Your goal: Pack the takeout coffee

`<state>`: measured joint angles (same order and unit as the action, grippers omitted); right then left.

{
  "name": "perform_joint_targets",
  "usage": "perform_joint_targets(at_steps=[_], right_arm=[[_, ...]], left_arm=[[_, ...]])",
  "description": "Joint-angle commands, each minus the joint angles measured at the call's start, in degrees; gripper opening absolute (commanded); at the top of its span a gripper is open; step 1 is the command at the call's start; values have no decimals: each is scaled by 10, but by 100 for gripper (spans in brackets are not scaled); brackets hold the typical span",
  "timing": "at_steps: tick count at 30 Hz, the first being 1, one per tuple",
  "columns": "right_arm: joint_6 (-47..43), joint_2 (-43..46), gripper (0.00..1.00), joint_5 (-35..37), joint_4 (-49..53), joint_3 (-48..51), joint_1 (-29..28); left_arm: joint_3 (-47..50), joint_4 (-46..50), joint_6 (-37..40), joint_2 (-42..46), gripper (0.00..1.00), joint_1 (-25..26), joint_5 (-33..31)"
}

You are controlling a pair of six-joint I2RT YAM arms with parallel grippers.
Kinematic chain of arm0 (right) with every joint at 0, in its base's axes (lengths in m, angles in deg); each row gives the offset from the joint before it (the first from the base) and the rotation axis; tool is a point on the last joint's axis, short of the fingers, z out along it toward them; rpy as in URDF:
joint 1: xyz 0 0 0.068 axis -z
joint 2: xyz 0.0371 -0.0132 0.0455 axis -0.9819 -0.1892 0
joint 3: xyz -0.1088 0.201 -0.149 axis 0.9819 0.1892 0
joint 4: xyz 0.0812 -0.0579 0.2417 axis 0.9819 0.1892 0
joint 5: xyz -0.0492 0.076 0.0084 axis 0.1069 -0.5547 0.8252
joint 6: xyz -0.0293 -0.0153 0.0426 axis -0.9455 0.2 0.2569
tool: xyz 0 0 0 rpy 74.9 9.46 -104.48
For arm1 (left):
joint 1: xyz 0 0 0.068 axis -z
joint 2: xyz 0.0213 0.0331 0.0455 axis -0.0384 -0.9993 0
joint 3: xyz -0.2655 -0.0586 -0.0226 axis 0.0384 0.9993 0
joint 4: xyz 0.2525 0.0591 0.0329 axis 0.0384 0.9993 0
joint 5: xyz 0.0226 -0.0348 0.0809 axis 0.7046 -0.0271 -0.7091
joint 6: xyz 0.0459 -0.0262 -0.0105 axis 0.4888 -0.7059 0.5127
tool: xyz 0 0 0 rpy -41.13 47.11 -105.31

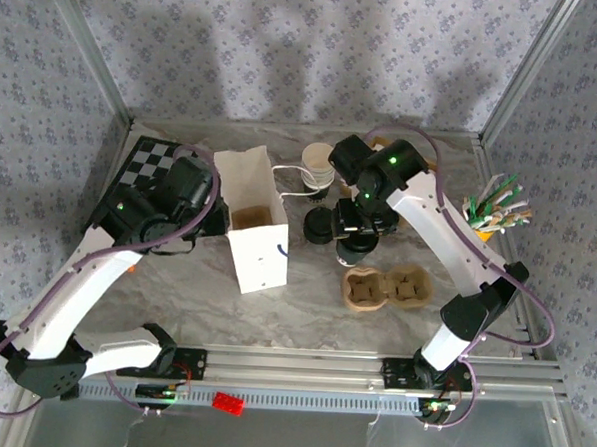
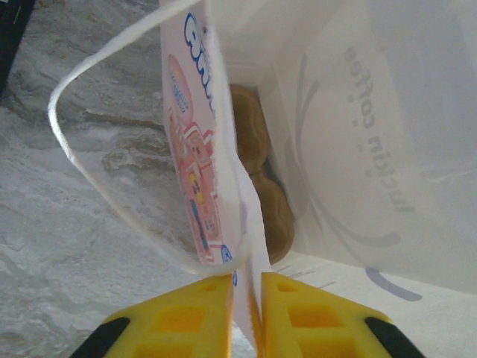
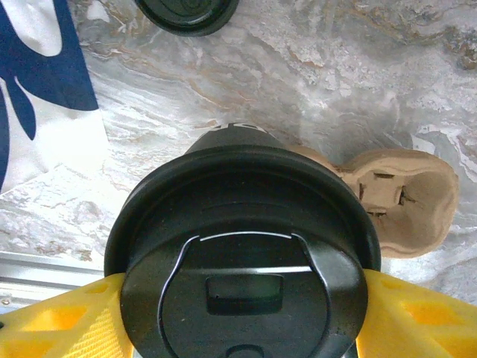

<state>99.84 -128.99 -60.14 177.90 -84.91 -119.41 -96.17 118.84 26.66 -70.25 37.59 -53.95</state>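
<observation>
Observe that your left fingers (image 2: 186, 321) are slightly open, with the paper bag (image 2: 358, 112) wall between them. Your right fingers (image 3: 67, 328) grasp the lidded cup (image 3: 242, 246) between them; the cup tray (image 3: 406, 198) lies beyond on the worktop (image 3: 298, 74).

The white paper bag (image 2: 387, 89) had "luckin coffee" printed in grey on its wall, upside down. A pink label (image 2: 195, 175) on the bag had letters too blurry to read.

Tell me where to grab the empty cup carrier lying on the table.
Grip the narrow waist between its two wells, coming straight down from above. The carrier lies flat with its wells facing up, and the waist looks like its slimmest part, so it is likely the easiest to pinch.
</observation>
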Motion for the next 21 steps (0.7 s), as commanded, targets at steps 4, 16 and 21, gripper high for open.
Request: perform_joint_targets(at_steps=[4,16,21], right_arm=[[21,8,68,13,61,-34,-22],[39,-7,68,7,104,-107,-51],[34,-8,67,-9,108,-126,-53]], left_arm=[[-37,41,75,2,15,-23,46],[-93,78,82,-51,41,-36,30],[-76,42,73,-64,42,-36,27]])
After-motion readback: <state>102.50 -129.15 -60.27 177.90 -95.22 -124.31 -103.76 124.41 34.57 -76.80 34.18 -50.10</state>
